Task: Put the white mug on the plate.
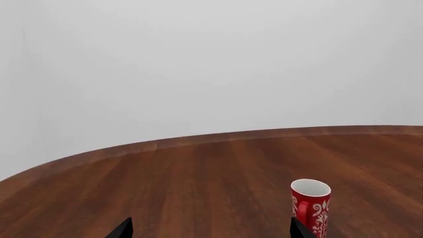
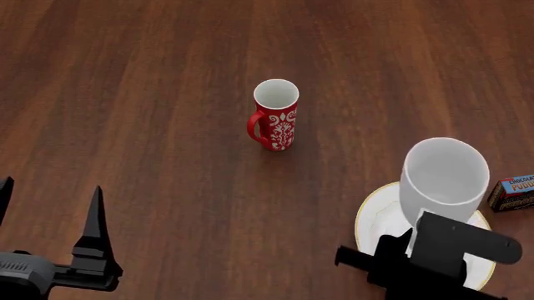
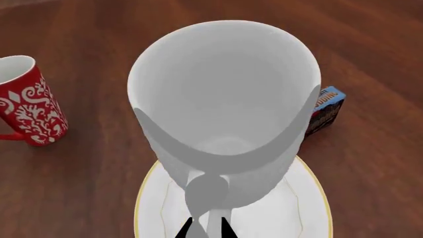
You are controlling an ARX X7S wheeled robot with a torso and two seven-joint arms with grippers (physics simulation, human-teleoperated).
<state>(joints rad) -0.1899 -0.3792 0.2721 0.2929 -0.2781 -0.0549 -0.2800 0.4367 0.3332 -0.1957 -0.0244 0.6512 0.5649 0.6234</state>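
1. The white mug (image 2: 444, 172) stands upright over the plate (image 2: 376, 215), mouth open upward; the right wrist view looks straight down into it, with the plate's gold rim (image 3: 146, 191) showing around its lower part.
2. Whether the mug's base actually touches the plate I cannot tell; it sits within the plate's outline.
3. The right gripper (image 3: 206, 229) is at the near side of the mug, its dark jaws drawn narrow against the mug's near side, where the handle seems to be; they look closed on the mug.
4. The left gripper (image 2: 50, 215) hovers over bare wood well apart from everything, jaws spread wide and holding nothing.
5. A red mug with white ornament (image 2: 276, 115) stands upright on the tabletop (image 2: 150, 94), well away from the plate, its handle turned toward the left arm's side.
6. A small chocolate pudding box (image 2: 511, 192) lies just beside the plate, on the side away from the red mug.
7. In the left wrist view the curved far edge of the tabletop shows against a plain pale wall (image 1: 211, 64).
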